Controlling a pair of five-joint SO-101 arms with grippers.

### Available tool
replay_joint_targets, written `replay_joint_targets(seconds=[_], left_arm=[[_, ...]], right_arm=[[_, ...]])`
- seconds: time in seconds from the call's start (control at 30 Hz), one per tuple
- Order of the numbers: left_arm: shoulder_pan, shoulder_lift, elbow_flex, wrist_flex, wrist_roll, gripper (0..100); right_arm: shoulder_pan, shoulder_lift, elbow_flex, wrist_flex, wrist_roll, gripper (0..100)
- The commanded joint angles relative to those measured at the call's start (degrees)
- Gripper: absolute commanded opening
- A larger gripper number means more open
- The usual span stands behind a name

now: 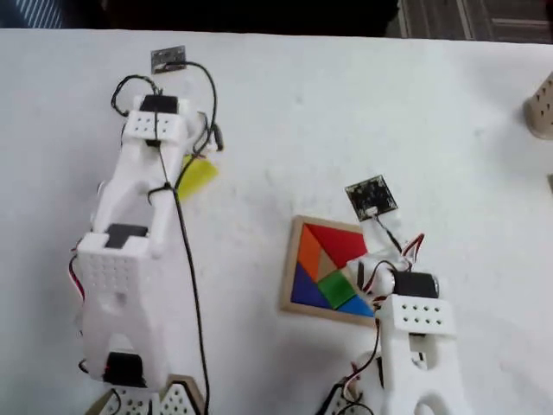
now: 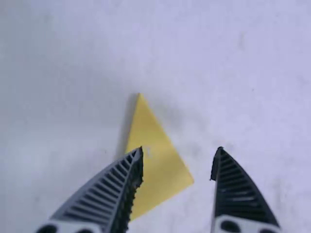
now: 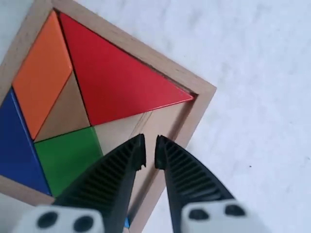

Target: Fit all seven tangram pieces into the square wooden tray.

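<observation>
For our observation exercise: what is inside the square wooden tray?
The tray holds a red triangle, orange piece, blue triangle and green square, with bare wood between. The right jaws cover one corner's contents.

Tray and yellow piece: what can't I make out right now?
- High view: the right arm hides the tray's near corner, and the left arm covers part of the yellow triangle.
- Right wrist view: the right gripper covers part of the bare slot; the tray is cut off by the edge.
- Left wrist view: a left gripper finger hides one triangle corner.
</observation>
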Motion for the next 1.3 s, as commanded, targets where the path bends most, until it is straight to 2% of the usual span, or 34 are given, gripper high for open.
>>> replay_joint_targets(seconds=[0.0,0.1,0.27,0.5,0.7,0.83,0.93,1.13,1.27], left_arm=[[-0.9,4.8,-6.6,-1.0,-0.4,23],[-1.1,9.2,-9.1,0.6,-0.5,23],[0.4,11.3,-15.5,12.2,-0.4,23],[2.3,12.9,-15.6,20.1,-0.7,23],[0.2,12.5,-16.4,20.0,-0.7,23],[-2.3,9.5,-22.5,20.0,-0.9,24],[-2.7,9.0,-27.3,19.3,-6.5,24],[-3.6,13.3,-29.5,13.2,-9.1,24],[-3.2,17.7,-29.5,12.2,-9.1,24]], right_arm=[[-0.6,-1.5,-0.5,-1.5,0.9,4.7],[-0.6,-1.5,-0.5,-1.5,0.9,4.7],[-0.6,-1.5,-0.5,-1.5,0.9,4.8],[-0.6,-1.5,-0.5,-1.5,0.9,4.8],[-0.6,-1.4,-0.5,-1.5,0.9,4.8],[-0.6,-1.3,-0.5,-1.5,0.9,4.8],[-0.6,-1.1,-0.5,-1.5,0.9,4.9],[-0.6,-1.1,-0.5,-1.5,0.9,4.9],[-0.6,-1.1,-0.5,-1.5,0.9,4.9]])
